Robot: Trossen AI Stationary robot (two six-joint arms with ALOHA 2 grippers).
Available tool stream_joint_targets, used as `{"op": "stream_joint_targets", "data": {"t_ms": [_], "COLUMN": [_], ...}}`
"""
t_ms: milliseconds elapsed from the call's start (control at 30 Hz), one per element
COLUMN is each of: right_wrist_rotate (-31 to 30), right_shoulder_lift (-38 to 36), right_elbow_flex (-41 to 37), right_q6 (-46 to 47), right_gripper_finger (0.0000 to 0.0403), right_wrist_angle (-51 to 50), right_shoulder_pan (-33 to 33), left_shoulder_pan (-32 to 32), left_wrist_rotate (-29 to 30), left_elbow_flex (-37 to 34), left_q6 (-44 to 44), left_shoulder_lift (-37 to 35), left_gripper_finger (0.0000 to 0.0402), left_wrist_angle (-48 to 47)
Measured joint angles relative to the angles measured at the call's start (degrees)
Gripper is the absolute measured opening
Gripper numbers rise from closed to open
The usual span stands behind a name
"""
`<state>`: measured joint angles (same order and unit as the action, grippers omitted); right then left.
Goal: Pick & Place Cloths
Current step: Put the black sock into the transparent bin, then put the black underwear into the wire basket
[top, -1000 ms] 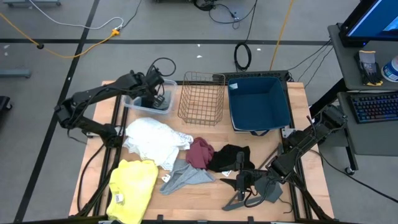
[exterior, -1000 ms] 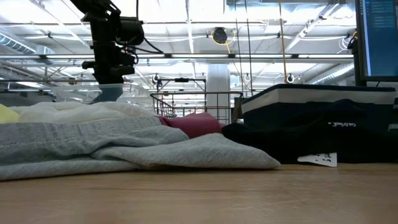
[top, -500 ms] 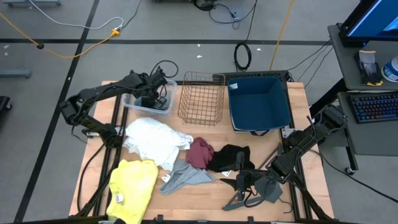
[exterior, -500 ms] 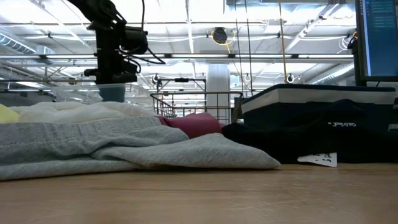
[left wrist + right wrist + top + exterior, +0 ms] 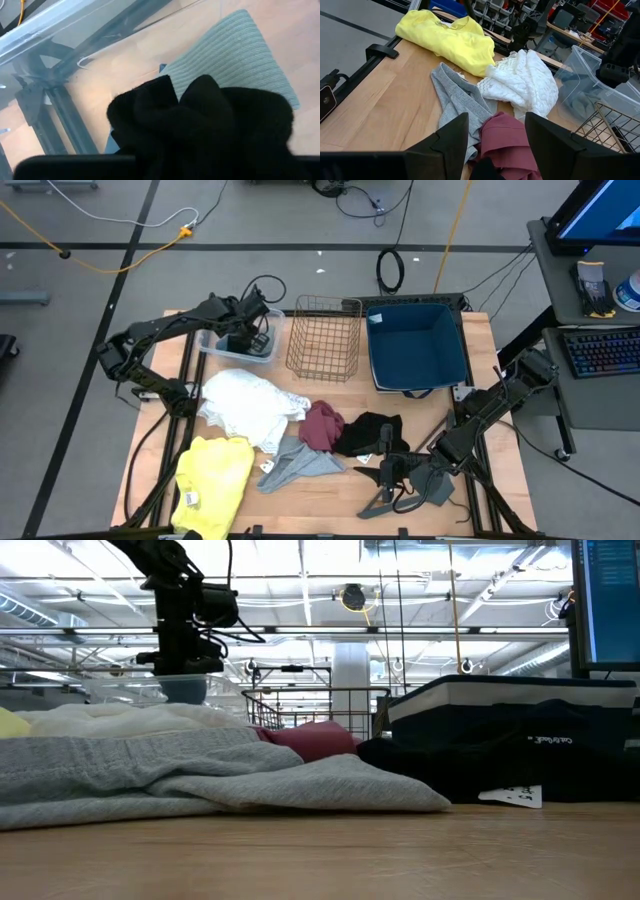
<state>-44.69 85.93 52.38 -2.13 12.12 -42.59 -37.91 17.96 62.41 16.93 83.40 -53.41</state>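
In the clear bin [image 5: 232, 343] (far left), left tool [image 5: 247, 340] over black cloth [image 5: 200, 125].

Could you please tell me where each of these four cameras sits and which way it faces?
High: overhead, looking down on table, both arms.
Low: tabletop level, across grey cloth; left arm above clear bin.
Left wrist: inside that bin, black cloth close up.
Right wrist: past open fingers toward yellow cloth.
Shared: high and right wrist show white cloth.

Bare tabletop along your near edge and both sides.
Cloth heap [image 5: 300, 430] fills mid-table; wire basket [image 5: 324, 337] and blue bin [image 5: 417, 345] wall off the far edge.
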Motion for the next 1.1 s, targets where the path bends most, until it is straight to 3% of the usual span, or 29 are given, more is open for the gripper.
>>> {"op": "stream_joint_targets", "data": {"t_ms": [333,567,800,1100], "right_wrist_rotate": [0.00,0.00,0.00,0.02], "right_shoulder_lift": [0.00,0.00,0.00,0.00], "right_elbow_flex": [0.00,0.00,0.00,0.00], "right_q6": [0.00,0.00,0.00,0.00], "right_gripper_finger": [0.0188,0.0191,0.0188,0.0190], "right_wrist_angle": [0.00,0.00,0.02,0.02], "right_shoulder_pan": [0.00,0.00,0.00,0.00], "left_shoulder_pan": [0.00,0.00,0.89,8.02], "left_wrist_rotate": [-0.02,-0.37,-0.50,-3.02], "left_elbow_flex": [0.00,0.00,0.00,0.00], "left_q6": [-0.24,-1.55,-0.70,-5.49], "left_shoulder_lift": [-0.40,-4.49,-11.80,-18.91], "left_gripper_finger": [0.0195,0.0253,0.0270,0.0271], "left_wrist_angle": [-0.85,-1.29,-0.94,0.99]}}
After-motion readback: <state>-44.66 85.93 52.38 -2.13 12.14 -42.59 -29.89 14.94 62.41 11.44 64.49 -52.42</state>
